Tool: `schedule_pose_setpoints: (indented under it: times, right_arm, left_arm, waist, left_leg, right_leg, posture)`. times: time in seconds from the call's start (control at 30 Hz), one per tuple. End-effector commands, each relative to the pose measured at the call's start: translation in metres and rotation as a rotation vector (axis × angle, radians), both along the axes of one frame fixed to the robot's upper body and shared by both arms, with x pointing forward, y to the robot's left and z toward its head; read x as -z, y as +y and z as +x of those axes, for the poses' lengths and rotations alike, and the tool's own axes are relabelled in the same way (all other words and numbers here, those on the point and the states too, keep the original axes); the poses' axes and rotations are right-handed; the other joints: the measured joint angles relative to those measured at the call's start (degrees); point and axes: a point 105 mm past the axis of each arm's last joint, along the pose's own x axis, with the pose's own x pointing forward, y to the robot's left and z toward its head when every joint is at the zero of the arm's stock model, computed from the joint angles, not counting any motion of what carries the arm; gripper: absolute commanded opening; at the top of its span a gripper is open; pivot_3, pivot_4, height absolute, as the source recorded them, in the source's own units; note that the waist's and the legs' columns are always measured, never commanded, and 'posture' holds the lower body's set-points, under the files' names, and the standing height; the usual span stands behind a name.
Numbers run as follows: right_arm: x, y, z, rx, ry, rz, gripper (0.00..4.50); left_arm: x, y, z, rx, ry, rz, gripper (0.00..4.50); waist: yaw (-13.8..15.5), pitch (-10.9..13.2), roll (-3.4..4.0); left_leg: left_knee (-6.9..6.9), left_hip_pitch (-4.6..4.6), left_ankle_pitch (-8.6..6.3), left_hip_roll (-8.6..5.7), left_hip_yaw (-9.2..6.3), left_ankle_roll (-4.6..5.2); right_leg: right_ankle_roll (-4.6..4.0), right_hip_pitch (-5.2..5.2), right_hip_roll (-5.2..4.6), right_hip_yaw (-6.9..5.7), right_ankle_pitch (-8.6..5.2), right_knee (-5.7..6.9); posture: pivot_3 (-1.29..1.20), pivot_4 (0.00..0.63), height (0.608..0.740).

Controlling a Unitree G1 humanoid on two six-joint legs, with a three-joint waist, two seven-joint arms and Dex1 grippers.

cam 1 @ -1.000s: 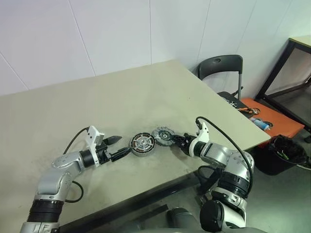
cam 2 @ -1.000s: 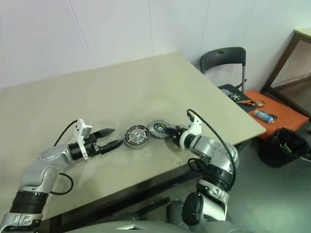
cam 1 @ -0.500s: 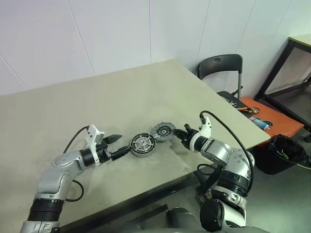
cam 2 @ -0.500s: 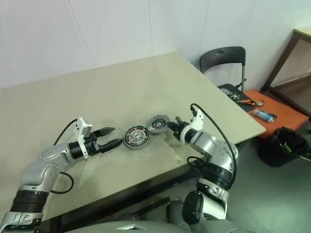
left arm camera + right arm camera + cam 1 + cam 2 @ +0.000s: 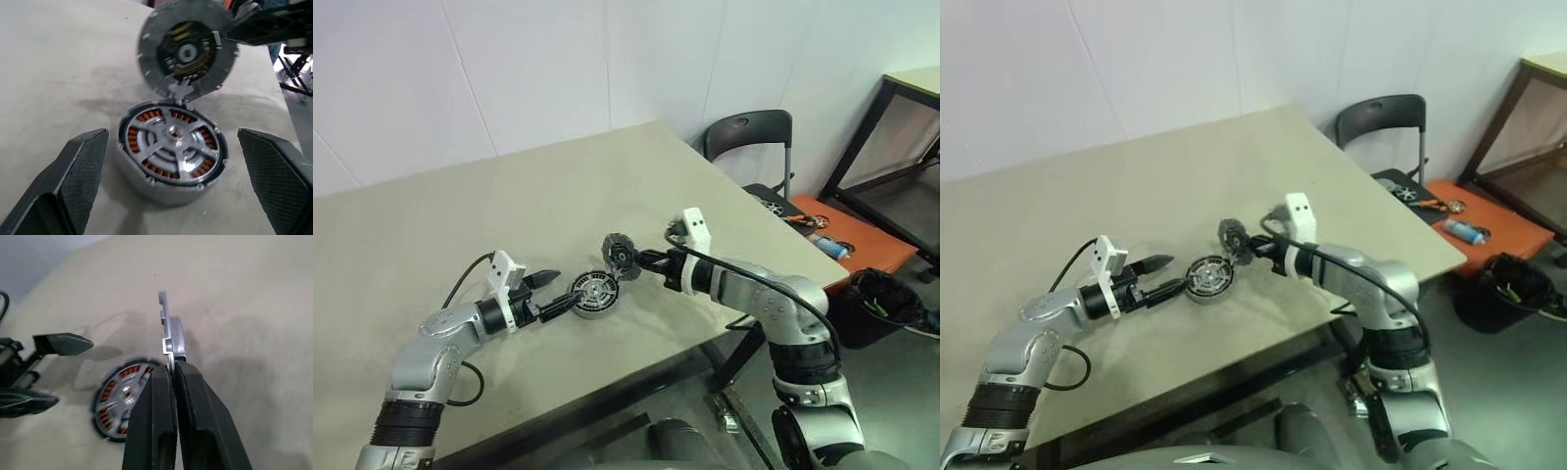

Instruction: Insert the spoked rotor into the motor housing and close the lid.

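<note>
We see the motor housing (image 5: 172, 154) lying flat on the matte beige surface (image 5: 509, 225): round silver-rimmed cup, copper windings showing between pale spokes. At its 1 o'clock, a flat grey disc (image 5: 187, 53) with a dark circuit-like face stands on edge above the surface, pinched by the right gripper (image 5: 171, 374). The left gripper (image 5: 551, 294) is spread wide, flanking the housing.
</note>
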Motion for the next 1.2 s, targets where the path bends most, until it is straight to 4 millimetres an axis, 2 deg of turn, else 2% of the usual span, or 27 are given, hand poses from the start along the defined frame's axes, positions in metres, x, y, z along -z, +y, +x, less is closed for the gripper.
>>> schedule_pose_setpoints:
  times: [0.03,0.13,0.27,0.47,0.87,1.03,1.2]
  right_arm:
    - [0.026,0.02,-0.006,-0.101,0.026,-0.082,0.01]
    - [0.029,0.022,-0.006,-0.131,-0.002,-0.112,0.01]
    - [0.03,0.035,-0.021,-0.263,-0.072,-0.168,0.01]
    - [0.02,0.041,-0.026,-0.394,-0.245,-0.219,0.01]
    - [0.061,0.021,-0.038,-0.668,-0.548,-0.545,0.01]
    - [0.073,0.016,-0.04,-0.74,-0.655,-0.617,0.01]
    - [0.08,0.021,-0.042,-0.787,-0.741,-0.657,0.01]
  left_arm:
    - [-0.012,-0.001,0.004,0.003,-0.046,0.001,4.5]
    - [-0.011,-0.001,0.003,-0.002,-0.043,0.003,4.5]
    - [-0.01,-0.001,0.002,-0.01,-0.038,0.004,4.5]
    - [-0.009,0.002,0.0,-0.015,-0.037,0.005,4.5]
    - [-0.008,0.004,0.005,-0.013,-0.034,0.013,4.5]
    - [-0.009,0.004,0.008,-0.017,-0.035,0.013,4.5]
    - [-0.009,0.006,0.008,-0.022,-0.036,0.013,4.5]
  waist:
    - [-0.3,0.0,-0.06]
    - [-0.2,-0.1,-0.06]
    - [-0.1,-0.1,-0.12]
    - [0.0,-0.2,-0.22]
    - [0.3,-0.2,-0.3]
    - [0.2,-0.2,-0.34]
    - [0.2,-0.2,-0.41]
  left_leg:
    - [-0.02,0.02,0.0,0.04,0.01,0.0]
    - [-0.09,0.02,0.01,0.12,-0.02,-0.02]
    - [-0.09,0.03,0.03,0.11,-0.01,-0.06]
    - [-0.08,0.04,0.03,0.11,-0.01,-0.06]
    - [-0.07,0.11,0.04,0.04,-0.01,-0.08]
    - [-0.1,0.49,0.03,0.04,-0.01,-0.07]
    - [-0.15,0.82,0.03,0.05,0.0,-0.07]
  right_leg:
    - [0.0,0.0,0.04,0.01,0.0,0.0]
    - [-0.02,-0.04,0.1,0.02,0.01,0.02]
    - [-0.04,-0.06,0.08,0.02,0.01,0.07]
    - [-0.03,-0.05,0.09,0.01,0.0,0.08]
    - [-0.05,0.08,0.02,0.01,-0.01,0.03]
    - [-0.05,0.47,0.03,0.0,-0.03,-0.02]
    - [-0.2,0.77,0.04,0.0,-0.12,-0.06]
  posture:
    - [0.0,0.0,0.74]
    - [0.0,0.0,0.74]
    - [0.0,0.0,0.74]
    - [0.0,0.0,0.74]
    - [0.0,0.0,0.74]
    - [0.0,0.0,0.74]
    - [0.0,0.0,0.74]
